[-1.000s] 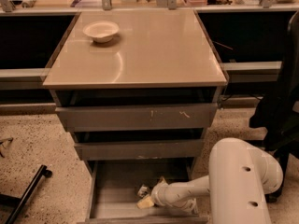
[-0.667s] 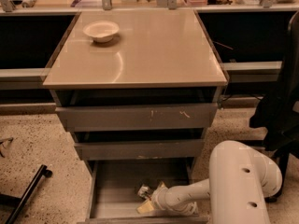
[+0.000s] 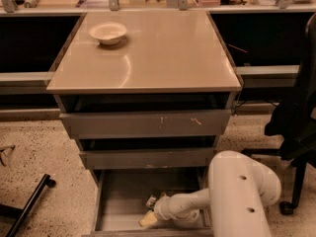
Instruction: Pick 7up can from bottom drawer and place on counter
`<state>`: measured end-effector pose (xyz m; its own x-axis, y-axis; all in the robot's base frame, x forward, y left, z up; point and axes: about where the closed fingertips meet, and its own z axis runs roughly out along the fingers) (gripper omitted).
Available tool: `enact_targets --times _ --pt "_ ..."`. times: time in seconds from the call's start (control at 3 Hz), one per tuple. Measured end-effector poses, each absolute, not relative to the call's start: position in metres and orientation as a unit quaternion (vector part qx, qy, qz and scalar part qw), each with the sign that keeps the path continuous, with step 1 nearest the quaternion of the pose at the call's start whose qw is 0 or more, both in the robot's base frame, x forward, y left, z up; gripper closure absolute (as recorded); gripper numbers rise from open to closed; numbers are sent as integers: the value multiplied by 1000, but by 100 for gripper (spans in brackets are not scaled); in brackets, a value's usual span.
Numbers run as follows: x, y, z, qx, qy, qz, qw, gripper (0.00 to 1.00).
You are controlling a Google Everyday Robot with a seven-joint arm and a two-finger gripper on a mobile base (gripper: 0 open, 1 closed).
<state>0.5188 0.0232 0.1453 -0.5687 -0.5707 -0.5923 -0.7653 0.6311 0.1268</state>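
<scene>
1. end effector is down inside the open bottom drawer, near its front, on the white arm.
2. clenched or released: released.
3. 7up can seems to be the small silvery thing right at the end effector; unclear.
4. white bowl sits far left on the desk.

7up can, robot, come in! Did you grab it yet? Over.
Gripper down in bottom drawer, right at 7up can. Not grasped yet. White bowl on counter, back-left corner.
</scene>
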Motion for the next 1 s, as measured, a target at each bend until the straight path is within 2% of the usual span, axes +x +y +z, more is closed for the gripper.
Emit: enact_targets --times 0.67,1.0 --pt "545 49 136 -415 851 184 265 0" --pt "558 32 138 -411 853 160 277 0"
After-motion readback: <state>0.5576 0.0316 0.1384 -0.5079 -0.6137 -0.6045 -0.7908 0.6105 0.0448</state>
